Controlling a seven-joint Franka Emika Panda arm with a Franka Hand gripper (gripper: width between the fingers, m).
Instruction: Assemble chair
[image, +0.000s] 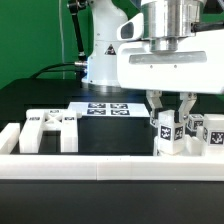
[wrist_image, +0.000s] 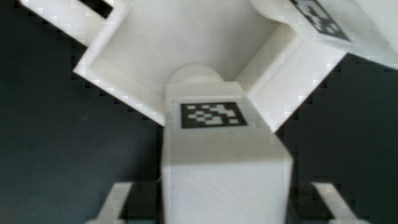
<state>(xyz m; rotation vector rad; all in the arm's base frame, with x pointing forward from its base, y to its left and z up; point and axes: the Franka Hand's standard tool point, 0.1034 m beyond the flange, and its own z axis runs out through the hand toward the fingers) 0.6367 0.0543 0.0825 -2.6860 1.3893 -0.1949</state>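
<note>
The gripper hangs over the cluster of chair pieces at the exterior view's right. Its two fingers reach down on either side of the nearest piece with a gap between them. They press on that piece, and its top shows between them. The rightmost piece is cut off by the frame edge. The wrist view is blurred and shows white parts with dark table on both sides. One tagged chair part runs through the middle, and slanted white surfaces spread away behind it, with edges too soft to separate. A slotted chair piece lies well apart from the cluster, toward the exterior view's left. All these parts sit on the black table, inside a low white rail that runs along the near side and turns up at the left corner. The marker board lies flat between the two groups, farther back. Behind it stands the white arm base against a green backdrop.
</note>
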